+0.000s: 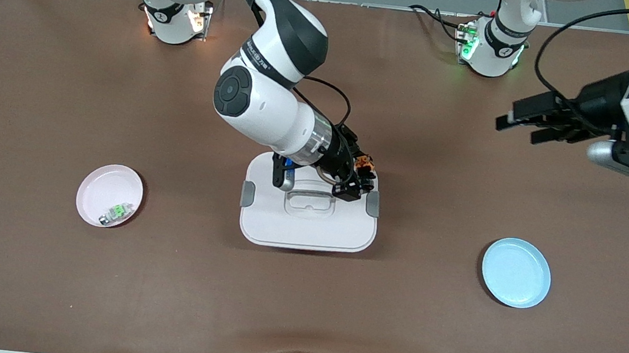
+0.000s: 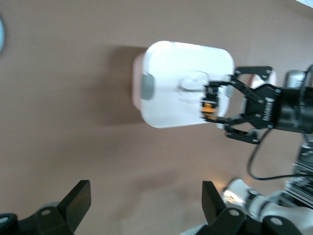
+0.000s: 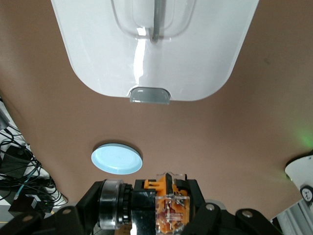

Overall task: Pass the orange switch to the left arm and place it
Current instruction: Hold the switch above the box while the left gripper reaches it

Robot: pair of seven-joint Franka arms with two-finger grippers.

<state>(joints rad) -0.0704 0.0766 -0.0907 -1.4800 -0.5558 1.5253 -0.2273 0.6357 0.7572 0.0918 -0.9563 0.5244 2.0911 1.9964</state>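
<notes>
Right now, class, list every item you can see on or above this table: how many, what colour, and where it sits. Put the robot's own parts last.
box: one, white with grey clasps, middle of the table.
orange switch: one, orange and black, held above the box's edge.
pink plate: one, toward the right arm's end of the table.
green-and-silver component: one, on the pink plate.
blue plate: one, toward the left arm's end, nothing visible on it.
table: one, brown.
right claw: one, black, shut on the orange switch.
left claw: one, black, open, moving above the table.
</notes>
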